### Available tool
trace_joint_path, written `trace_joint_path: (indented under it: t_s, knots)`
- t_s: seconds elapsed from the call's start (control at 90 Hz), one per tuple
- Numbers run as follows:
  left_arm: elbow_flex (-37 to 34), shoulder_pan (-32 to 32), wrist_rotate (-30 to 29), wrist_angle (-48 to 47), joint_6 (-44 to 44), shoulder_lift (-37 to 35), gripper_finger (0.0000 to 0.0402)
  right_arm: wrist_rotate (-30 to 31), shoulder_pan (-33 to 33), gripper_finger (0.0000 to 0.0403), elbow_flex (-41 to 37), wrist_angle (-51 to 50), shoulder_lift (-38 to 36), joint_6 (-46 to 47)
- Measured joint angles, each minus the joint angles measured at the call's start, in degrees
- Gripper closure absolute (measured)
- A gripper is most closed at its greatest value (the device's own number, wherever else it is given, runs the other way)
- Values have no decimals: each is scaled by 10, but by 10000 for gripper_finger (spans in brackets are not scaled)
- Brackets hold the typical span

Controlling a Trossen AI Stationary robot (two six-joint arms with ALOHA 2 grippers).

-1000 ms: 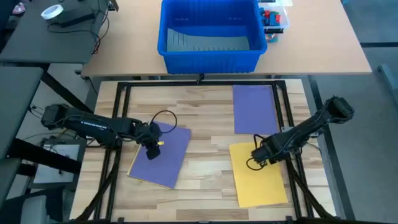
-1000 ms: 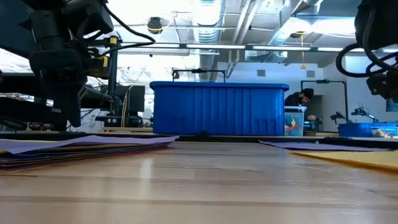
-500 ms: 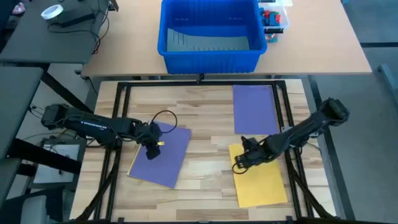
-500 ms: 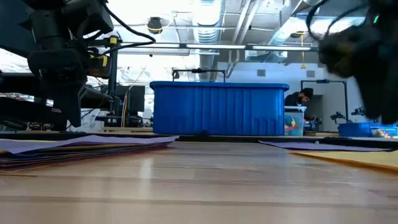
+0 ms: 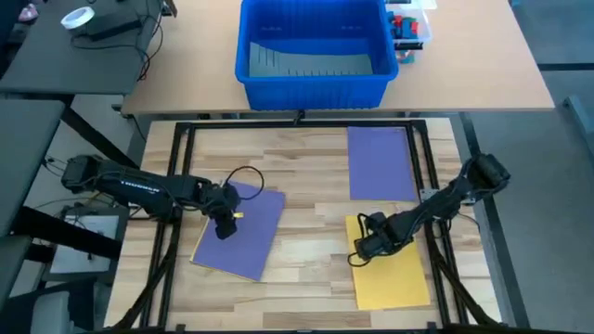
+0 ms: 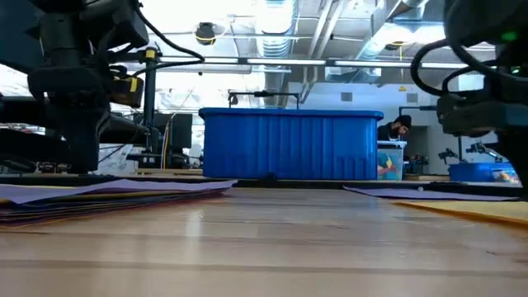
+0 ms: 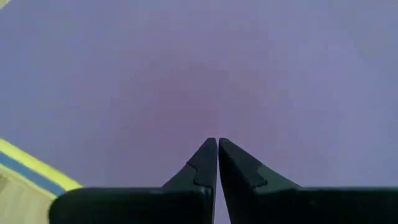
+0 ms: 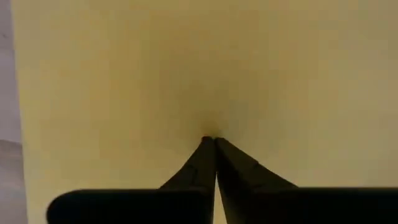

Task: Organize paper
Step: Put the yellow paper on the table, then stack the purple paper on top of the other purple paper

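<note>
A: From above, take the blue bin (image 5: 314, 48) as the landmark. Where is the paper?

B: On the wooden surface (image 5: 306, 250) on the near side of the bin. A purple stack (image 5: 241, 232) lies off toward the left arm's side, a single purple sheet (image 5: 380, 162) sits closest to the bin, and a yellow sheet (image 5: 388, 260) lies beyond that one, farther from the bin. The left gripper (image 5: 223, 224) is over the purple stack; the right gripper (image 5: 364, 246) is over the yellow sheet's edge.

A: And the level view?

B: The bin fills the middle; the stack's layered edges lie low to one side of it. The left gripper is in view down to its tips; the right arm is cut off at the right edge, so its tips are hidden.

A: Left wrist?

B: Fingers (image 7: 205, 163) clenched together, tips aimed at purple paper, grasping nothing. A yellow and blue edge peeks from underneath. Whether the tips actually touch, I can't tell.

A: Right wrist?

B: Same: fingers (image 8: 205, 163) pressed shut, tips against the yellow sheet.

A: Risks?

B: Likely the sheet creasing or skidding crooked if the tips push unevenly, or dragging sheets beneath out of line.
</note>
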Motion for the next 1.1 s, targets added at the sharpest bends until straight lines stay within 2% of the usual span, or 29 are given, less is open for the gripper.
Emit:
trace_joint_path:
  t_s: [0.189, 0.522, 0.689, 0.767, 0.878, 1.0, 1.1]
  knots:
    - [0, 0, 0, 0, 1, 0, 402, -11, 17, 403, -2, -45, 1, 4]
    - [0, 0, 0, 1, 1, 0, 402, -6, 8, 403, -1, -35, -36, 32]
    - [0, 0, 0, 9, -9, 0, 402, 44, -4, 403, 23, -19, -83, 30]
    - [0, 0, 0, 17, -8, 0, 402, 80, -25, 403, 24, 41, -102, 18]
    - [0, 0, 0, 39, 20, 0, 402, 104, -82, 393, 24, 189, -94, -50]
    - [0, 0, -1, 64, 71, 15, 402, 103, -159, 356, 25, 384, -29, -139]
    - [0, 0, 8, 71, 85, 34, 402, 95, -217, 322, 26, 521, 40, -161]
